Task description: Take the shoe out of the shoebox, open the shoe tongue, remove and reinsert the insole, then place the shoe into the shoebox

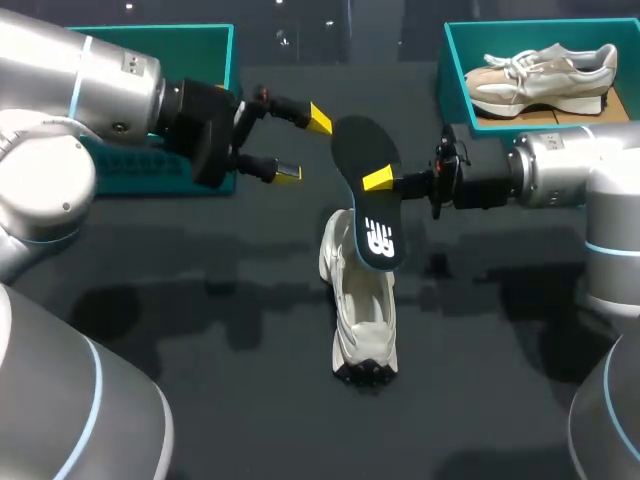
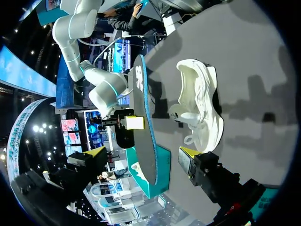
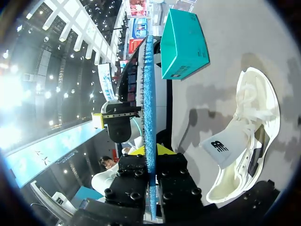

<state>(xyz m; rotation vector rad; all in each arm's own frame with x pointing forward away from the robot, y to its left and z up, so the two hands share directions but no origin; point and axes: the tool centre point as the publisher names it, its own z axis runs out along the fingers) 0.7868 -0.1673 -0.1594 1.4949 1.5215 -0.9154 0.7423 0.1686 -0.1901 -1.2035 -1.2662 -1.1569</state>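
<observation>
Right gripper (image 1: 381, 182): clamped on the black insole (image 1: 368, 200), one yellow tip on its upper face; in its own wrist view the gripper (image 3: 150, 157) pinches the insole (image 3: 149, 94) edge-on.
Left gripper (image 1: 303, 147): fingers spread, holding nothing, just beside the insole's far end.
Insole: held in the air, tilted, above the white shoe (image 1: 365, 320).
Shoe: on the dark table (image 1: 200, 300), opening upward, tongue (image 3: 220, 148) folded out.
Shoebox (image 1: 450, 80): at the far right, with a second shoe (image 1: 540, 75) inside.
Teal box (image 1: 200, 45): far left, behind the left gripper.

Table (image 1: 200, 290) holds white shoe (image 1: 365, 320), left teal box (image 1: 200, 55), right teal box (image 1: 458, 85).
</observation>
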